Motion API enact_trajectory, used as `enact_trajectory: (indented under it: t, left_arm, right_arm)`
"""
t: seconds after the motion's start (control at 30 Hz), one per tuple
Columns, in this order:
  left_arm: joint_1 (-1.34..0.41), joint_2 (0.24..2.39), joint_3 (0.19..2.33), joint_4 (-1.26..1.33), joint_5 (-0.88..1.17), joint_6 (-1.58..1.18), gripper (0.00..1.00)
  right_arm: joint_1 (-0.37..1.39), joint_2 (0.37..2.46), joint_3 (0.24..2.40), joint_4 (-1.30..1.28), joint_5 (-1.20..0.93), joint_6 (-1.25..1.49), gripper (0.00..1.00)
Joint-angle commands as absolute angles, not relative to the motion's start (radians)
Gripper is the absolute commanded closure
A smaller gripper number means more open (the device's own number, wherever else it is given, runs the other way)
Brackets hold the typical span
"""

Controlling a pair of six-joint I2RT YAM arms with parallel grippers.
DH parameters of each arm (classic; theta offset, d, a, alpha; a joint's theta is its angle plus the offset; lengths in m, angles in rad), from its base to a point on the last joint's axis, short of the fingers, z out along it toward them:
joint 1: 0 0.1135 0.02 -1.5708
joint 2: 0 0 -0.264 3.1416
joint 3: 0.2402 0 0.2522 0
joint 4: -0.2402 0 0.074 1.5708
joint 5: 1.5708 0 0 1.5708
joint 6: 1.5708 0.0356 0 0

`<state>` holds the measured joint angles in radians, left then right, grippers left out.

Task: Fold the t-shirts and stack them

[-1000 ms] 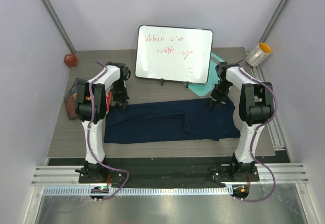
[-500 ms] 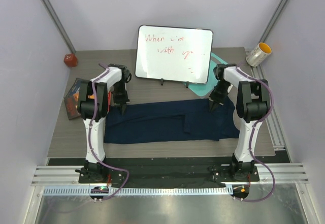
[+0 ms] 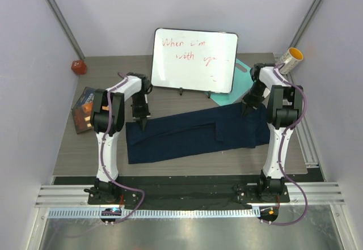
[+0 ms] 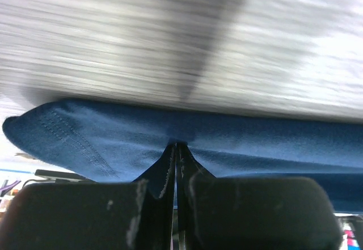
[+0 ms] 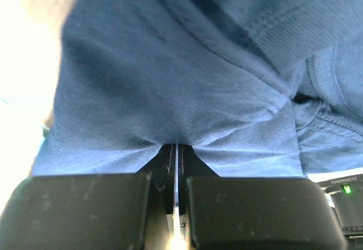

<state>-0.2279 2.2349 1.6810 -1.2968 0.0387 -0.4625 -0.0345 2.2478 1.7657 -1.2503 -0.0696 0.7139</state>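
Note:
One dark navy t-shirt (image 3: 193, 134) lies folded in a long band across the table, slanting up toward the right. My left gripper (image 3: 142, 123) is shut on the shirt's far left edge. In the left wrist view its fingertips (image 4: 177, 145) pinch a flat band of blue fabric (image 4: 113, 136) on the grey tabletop. My right gripper (image 3: 245, 108) is shut on the far right edge. In the right wrist view its closed tips (image 5: 177, 147) hold a pucker of the cloth (image 5: 170, 80), with a ribbed hem at the upper right.
A whiteboard (image 3: 194, 60) with red writing stands at the back centre, with a teal board (image 3: 243, 67) behind its right side. A red object (image 3: 78, 66) and a flat box (image 3: 85, 107) sit at the left. A yellow-rimmed cup (image 3: 288, 60) lies at the back right.
Both grippers went from part open to shut on the shirt's far edge. The shirt has shifted right and now slants, its right end drawn toward the back.

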Motion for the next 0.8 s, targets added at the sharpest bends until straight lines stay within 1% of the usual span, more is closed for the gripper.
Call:
enact_trajectory:
  t: [0.0, 0.3, 0.37, 0.5, 0.63, 0.77]
  left_arm:
    - [-0.259, 2.250, 1.671, -1.279, 0.043, -0.423, 1.00]
    - [-0.342, 2.226, 1.655, -1.278, 0.115, -0.402, 1.00]
    - [-0.371, 2.218, 1.648, -1.278, 0.143, -0.394, 1.00]
    - [-0.436, 2.204, 1.640, -1.287, 0.117, -0.388, 1.00]
    - [-0.504, 2.186, 1.626, -1.272, 0.144, -0.376, 1.00]
    - [-0.541, 2.180, 1.628, -1.259, 0.185, -0.362, 1.00]
  right_arm:
    - [-0.081, 2.330, 1.908, -1.172, 0.091, 0.733, 0.99]
    - [-0.127, 2.482, 2.210, -1.232, 0.077, 0.730, 0.99]
    - [-0.152, 2.516, 2.247, -1.242, 0.077, 0.729, 0.99]
    - [-0.189, 2.546, 2.289, -1.238, 0.046, 0.733, 0.96]
    - [-0.206, 2.560, 2.316, -1.232, 0.037, 0.733, 0.86]
    - [-0.219, 2.563, 2.348, -1.221, 0.014, 0.730, 0.79]
